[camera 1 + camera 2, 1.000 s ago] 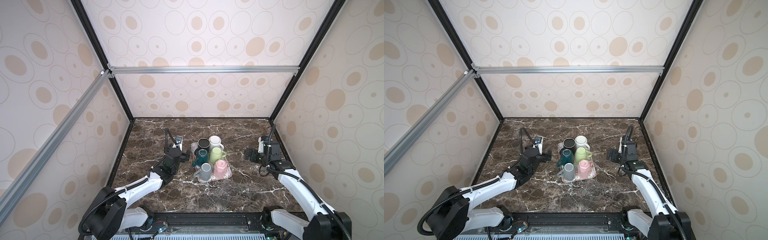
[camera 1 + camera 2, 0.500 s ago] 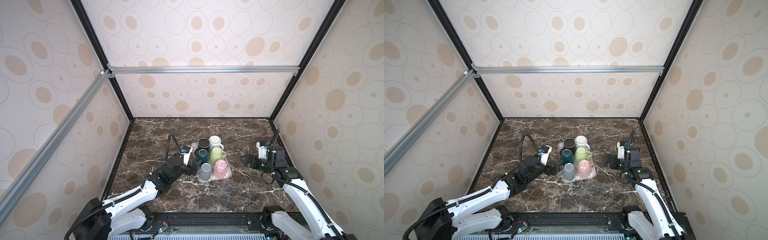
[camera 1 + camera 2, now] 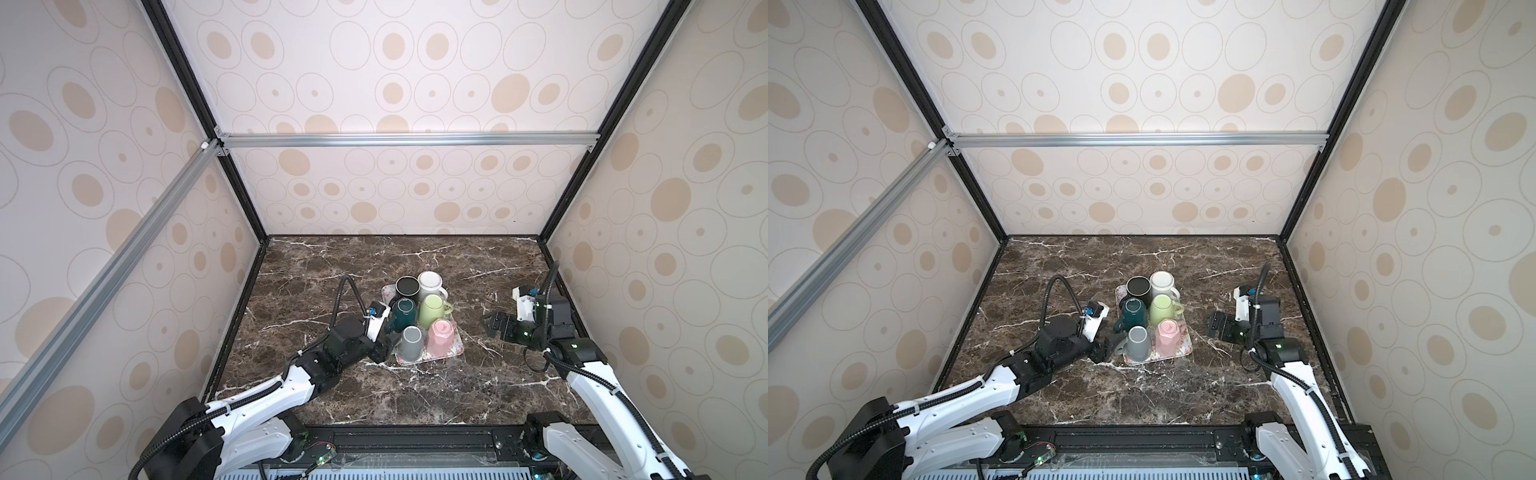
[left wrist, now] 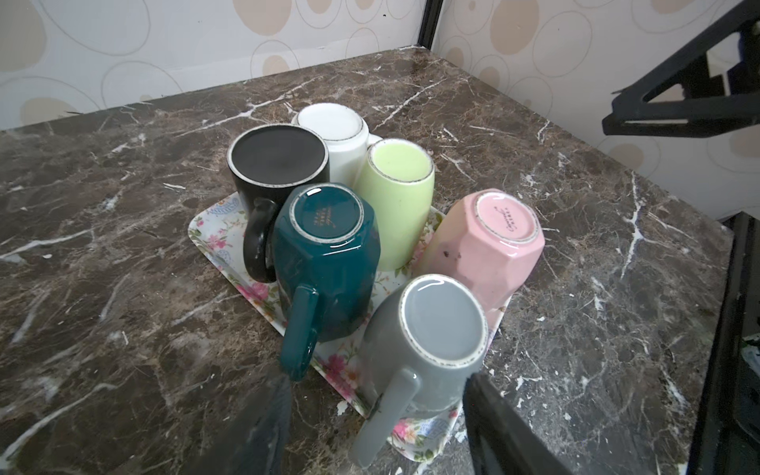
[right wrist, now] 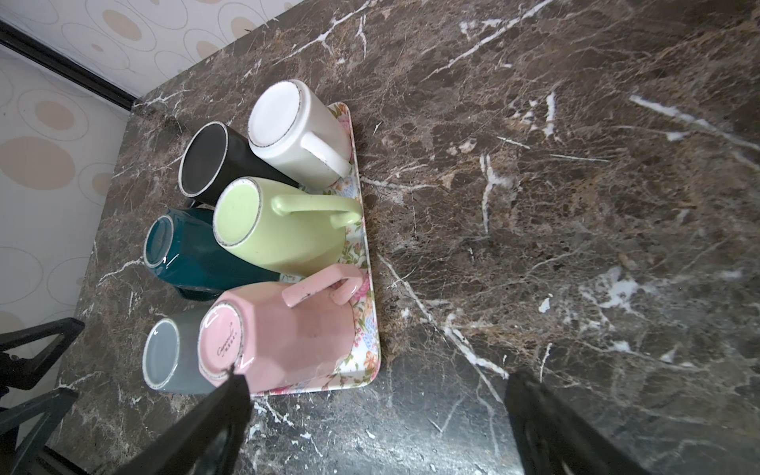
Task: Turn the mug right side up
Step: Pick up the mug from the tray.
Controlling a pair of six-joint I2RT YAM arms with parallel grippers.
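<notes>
Left gripper (image 4: 378, 382) stands open astride the grey mug (image 4: 440, 320) handle, apparently not touching. Right gripper (image 5: 376, 382) gapes wide near the tray (image 5: 358, 246).

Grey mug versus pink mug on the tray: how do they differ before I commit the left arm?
The grey mug is round and plain-based; the pink mug is faceted with script on its base. Grey's handle points at the left gripper, pink's toward the right gripper. Both stand upside down on the tray.

Dark marble table (image 3: 415, 395), floral tray (image 4: 218, 236) on it
</notes>
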